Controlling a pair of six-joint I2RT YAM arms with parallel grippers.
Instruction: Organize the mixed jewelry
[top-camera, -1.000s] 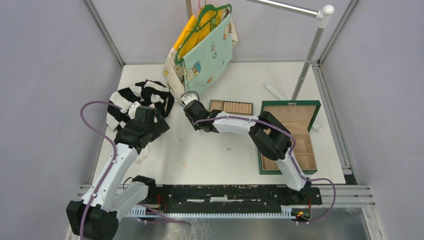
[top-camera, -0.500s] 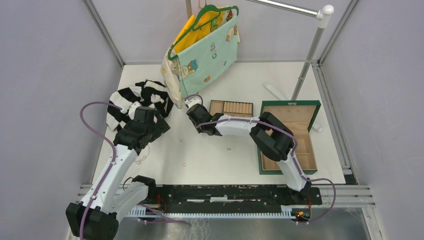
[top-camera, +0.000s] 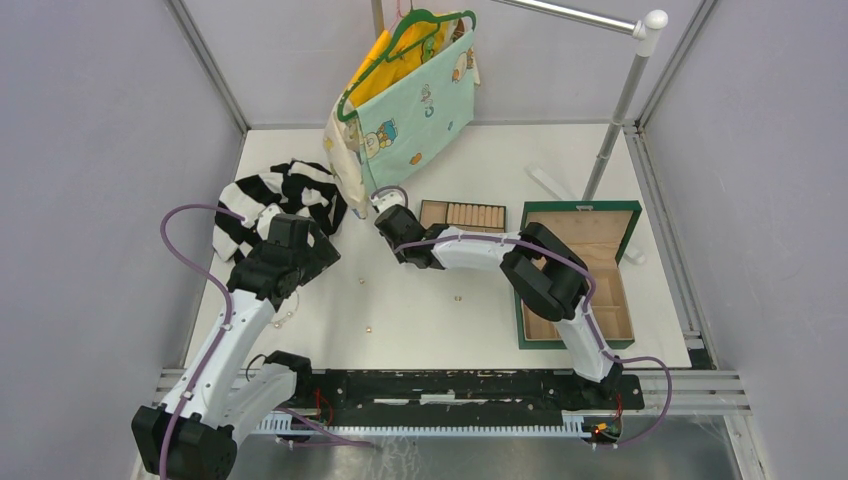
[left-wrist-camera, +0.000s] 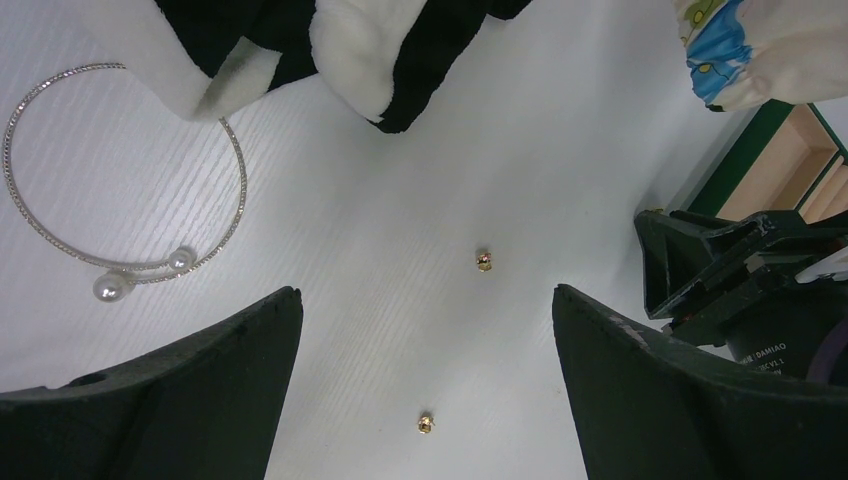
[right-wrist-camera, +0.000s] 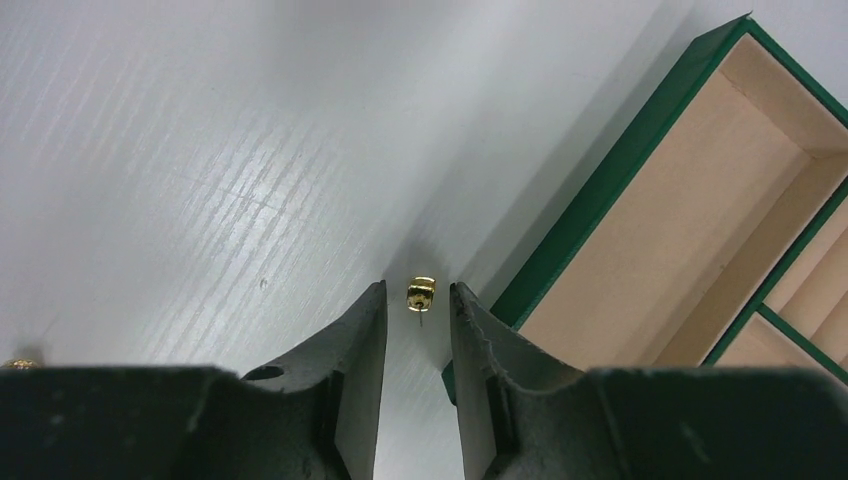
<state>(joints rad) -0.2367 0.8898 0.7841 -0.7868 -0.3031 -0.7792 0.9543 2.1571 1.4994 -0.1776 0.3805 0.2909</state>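
Right gripper (right-wrist-camera: 417, 289) straddles the gold stud (right-wrist-camera: 421, 292), jaws narrowly apart, neither side visibly touching it. It lies on the white table (right-wrist-camera: 200, 150), pin pointing back along the fingers, just beside the green box (right-wrist-camera: 600, 200). The left gripper (left-wrist-camera: 425, 300), spread wide, hovers well apart.

Tray (top-camera: 462, 213) just left of box (top-camera: 577, 272); heaped garment (top-camera: 280, 200) far left (bangle (left-wrist-camera: 120, 180) partly under it); studs (left-wrist-camera: 484, 260) between.

Tiny gold pieces (top-camera: 457, 297) dot the white table (top-camera: 430, 330) between the arms. The right gripper (top-camera: 384, 203) sits below a hanging garment (top-camera: 415, 110), perhaps touching it, just beside a tan tray (top-camera: 463, 214).
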